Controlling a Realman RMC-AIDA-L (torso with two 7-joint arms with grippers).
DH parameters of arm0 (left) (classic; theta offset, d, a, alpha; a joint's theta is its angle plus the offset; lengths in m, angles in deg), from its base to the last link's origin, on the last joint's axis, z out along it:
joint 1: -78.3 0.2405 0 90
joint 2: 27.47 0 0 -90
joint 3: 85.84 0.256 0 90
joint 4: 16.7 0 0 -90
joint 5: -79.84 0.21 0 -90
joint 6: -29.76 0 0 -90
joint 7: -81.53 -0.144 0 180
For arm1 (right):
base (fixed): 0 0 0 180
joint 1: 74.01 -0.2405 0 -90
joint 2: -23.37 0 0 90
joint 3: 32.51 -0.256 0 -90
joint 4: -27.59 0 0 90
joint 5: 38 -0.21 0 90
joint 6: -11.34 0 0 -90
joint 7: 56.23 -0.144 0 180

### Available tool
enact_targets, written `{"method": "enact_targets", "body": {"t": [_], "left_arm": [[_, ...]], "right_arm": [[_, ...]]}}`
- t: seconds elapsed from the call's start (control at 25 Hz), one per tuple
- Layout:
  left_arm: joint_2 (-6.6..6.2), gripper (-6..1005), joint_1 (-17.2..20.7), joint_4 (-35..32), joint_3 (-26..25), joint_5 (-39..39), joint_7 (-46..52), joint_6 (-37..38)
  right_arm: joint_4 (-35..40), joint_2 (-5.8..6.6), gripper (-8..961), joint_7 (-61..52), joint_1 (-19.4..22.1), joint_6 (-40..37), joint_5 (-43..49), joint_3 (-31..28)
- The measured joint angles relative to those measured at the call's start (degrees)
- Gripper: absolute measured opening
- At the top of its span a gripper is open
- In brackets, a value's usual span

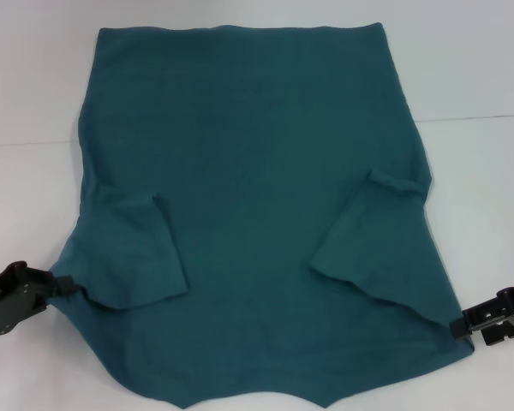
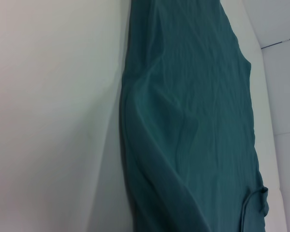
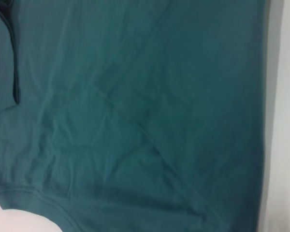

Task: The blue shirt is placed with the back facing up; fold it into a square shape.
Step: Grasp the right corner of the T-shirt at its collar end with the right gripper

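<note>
Lying flat on the white desk (image 1: 480, 68), sleeves tucked in, the shirt (image 1: 257, 171) looks soft and limp; left hand (image 1: 62, 286) and right hand (image 1: 457, 325) each pinch a near corner.

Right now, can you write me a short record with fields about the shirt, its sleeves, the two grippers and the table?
garment: large dark teal-blue short-sleeved T-shirt, spread flat, plain side up
sleeves: both folded inward onto the body, left sleeve, right sleeve
left gripper: at the shirt's near left edge, touching the cloth
right gripper: at the shirt's near right edge, touching the cloth
surface: white table
fold state: not yet a square; the near edge is pulled wide
</note>
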Motion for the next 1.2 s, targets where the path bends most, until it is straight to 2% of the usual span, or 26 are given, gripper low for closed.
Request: {"method": "enact_targets", "body": {"t": [0.6,1.2], "left_arm": [[0.07,17,0.0,0.7,0.0,0.0,-0.16,-0.64],[0.11,16,0.18,0.92,0.23,0.12,-0.26,-1.13]], "right_arm": [[-0.61,-0.16,766,-1.11,-0.34,2.42,-0.03,1.2],[-0.73,-2.02,766,-2.29,-2.21,4.72,2.17,3.24]]}}
